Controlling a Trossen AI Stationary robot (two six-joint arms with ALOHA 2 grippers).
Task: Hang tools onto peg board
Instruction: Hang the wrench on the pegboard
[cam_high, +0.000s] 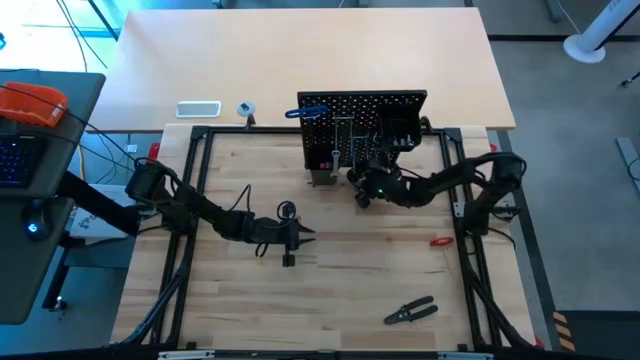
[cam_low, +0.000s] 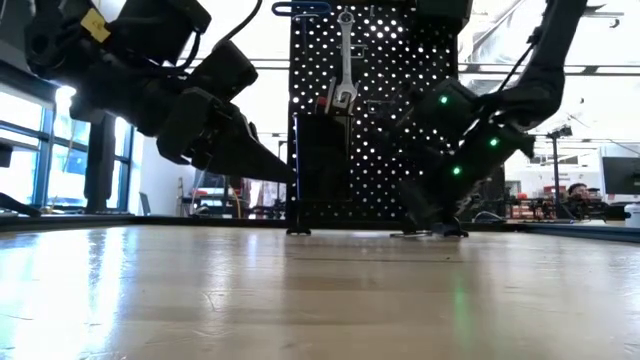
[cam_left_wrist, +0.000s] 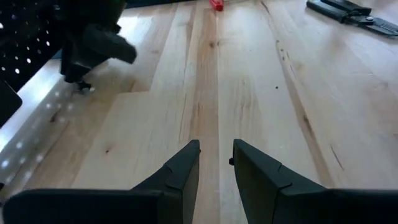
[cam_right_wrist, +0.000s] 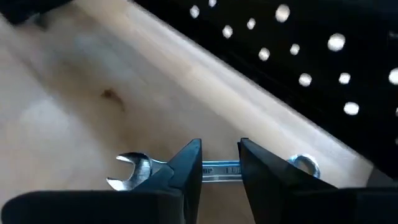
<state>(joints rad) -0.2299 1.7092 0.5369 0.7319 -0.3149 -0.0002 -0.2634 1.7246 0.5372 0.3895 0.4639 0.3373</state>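
The peg board (cam_high: 362, 128) stands upright at the far edge of the wooden tabletop (cam_high: 330, 290), and it is only partly filled: a blue-handled key (cam_high: 312, 111) sits across its top edge, a silver wrench (cam_low: 346, 60) hangs from a hook near the middle, and a black bin (cam_low: 320, 165) is fixed low on its face, with a few more small items on the hooks that are too small to name. Still to be hung, by the look of it, are the black-handled pliers (cam_high: 411, 312) lying near the front of the tabletop, a small red tool (cam_high: 441, 241) on the right side, and a second wrench (cam_right_wrist: 214, 169) lying flat just in front of the board's foot. So the job seems roughly midway, with at least three tools left. The right claw (cam_right_wrist: 219, 163) is low at the board's base, its fingers set narrowly apart on either side of that wrench's shank; whether they already pinch it or only straddle it I cannot tell. The left claw (cam_left_wrist: 216, 163) hovers over bare wood near the middle of the tabletop, well apart from every tool, its fingers parted by a narrow gap and holding nothing. A white tray (cam_high: 198, 109) and a tape roll (cam_high: 245, 109) sit beyond on the pale surface behind.
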